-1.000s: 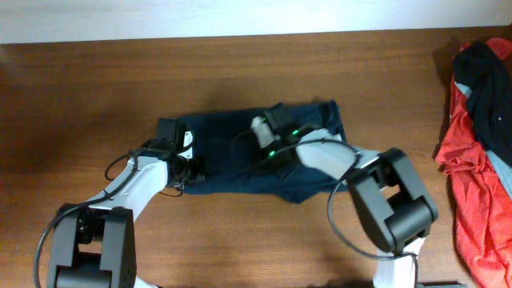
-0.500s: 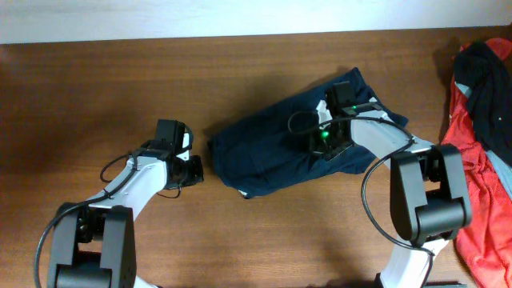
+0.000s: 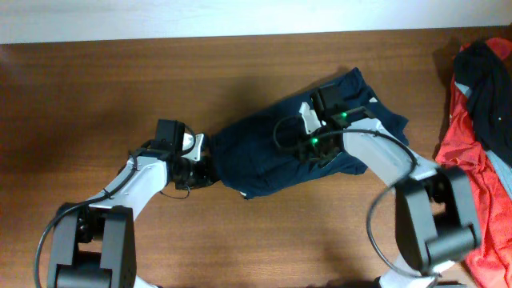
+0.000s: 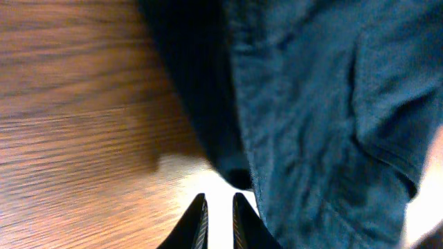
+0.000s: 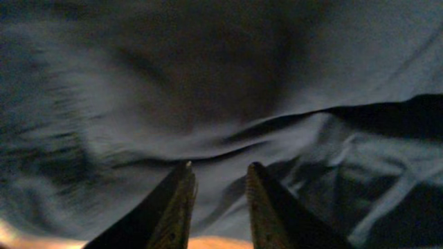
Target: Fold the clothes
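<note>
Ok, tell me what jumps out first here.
A dark navy blue pair of cloth shorts lies rumpled and slanted on the brown wooden table, the right pincer close over it and the left pincer at its left edge. A red, black and grey garment heap sits at the table's right edge.

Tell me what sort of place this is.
Likely a robotics lab bench for laundry folding: two robot arms at a wooden table, navy shorts between them, a red-and-black garment heap at its edge.
</note>
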Available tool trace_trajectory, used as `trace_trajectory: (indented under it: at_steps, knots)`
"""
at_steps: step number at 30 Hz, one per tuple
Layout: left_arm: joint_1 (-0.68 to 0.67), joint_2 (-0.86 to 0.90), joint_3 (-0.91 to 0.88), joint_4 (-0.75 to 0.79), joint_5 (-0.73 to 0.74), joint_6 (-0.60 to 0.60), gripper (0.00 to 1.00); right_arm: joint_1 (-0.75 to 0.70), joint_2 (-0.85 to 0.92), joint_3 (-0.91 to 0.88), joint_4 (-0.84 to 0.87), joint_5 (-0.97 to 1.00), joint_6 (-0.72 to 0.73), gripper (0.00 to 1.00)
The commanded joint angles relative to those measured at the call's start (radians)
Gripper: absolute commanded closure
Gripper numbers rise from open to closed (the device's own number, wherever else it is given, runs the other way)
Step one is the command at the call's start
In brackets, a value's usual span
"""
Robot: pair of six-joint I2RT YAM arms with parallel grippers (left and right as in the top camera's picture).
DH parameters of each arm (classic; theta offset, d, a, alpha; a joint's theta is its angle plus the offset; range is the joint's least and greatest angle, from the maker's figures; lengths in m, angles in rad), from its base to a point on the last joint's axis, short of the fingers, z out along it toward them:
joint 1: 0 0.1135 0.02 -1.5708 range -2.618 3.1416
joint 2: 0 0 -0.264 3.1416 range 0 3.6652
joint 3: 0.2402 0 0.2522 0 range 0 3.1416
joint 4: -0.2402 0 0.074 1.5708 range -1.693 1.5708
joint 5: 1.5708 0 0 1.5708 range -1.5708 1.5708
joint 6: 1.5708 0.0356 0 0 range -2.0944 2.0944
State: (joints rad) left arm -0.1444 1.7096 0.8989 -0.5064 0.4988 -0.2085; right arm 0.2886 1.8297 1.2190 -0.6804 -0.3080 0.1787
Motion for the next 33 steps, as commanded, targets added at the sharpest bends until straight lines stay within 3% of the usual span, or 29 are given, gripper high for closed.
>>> trace_trajectory:
  at_steps: [1, 5, 13, 26, 30, 33]
  knots:
    - [0.001, -0.01, -0.013, 0.018, 0.109, 0.086, 0.85, 0.035, -0.066, -0.003, -0.006, -0.027, -0.01, 0.68]
    - [-0.034, -0.01, -0.013, 0.093, 0.173, 0.227, 0.82, 0.089, -0.063, -0.003, -0.042, -0.047, -0.01, 0.68]
    - [-0.162, -0.009, -0.013, 0.174, 0.079, 0.461, 0.78, 0.117, -0.063, -0.003, -0.043, -0.048, -0.006, 0.68]
    - [-0.19, 0.027, -0.013, 0.153, 0.024, 0.497, 0.78, 0.117, -0.063, -0.003, -0.065, -0.048, -0.006, 0.68]
    - [-0.188, 0.051, -0.013, 0.069, 0.034, 0.438, 0.92, 0.117, -0.063, -0.003, -0.072, -0.063, -0.007, 0.68]
    - [-0.171, 0.043, -0.012, 0.049, -0.007, 0.336, 0.89, 0.117, -0.063, -0.003, -0.071, -0.168, -0.087, 0.68]
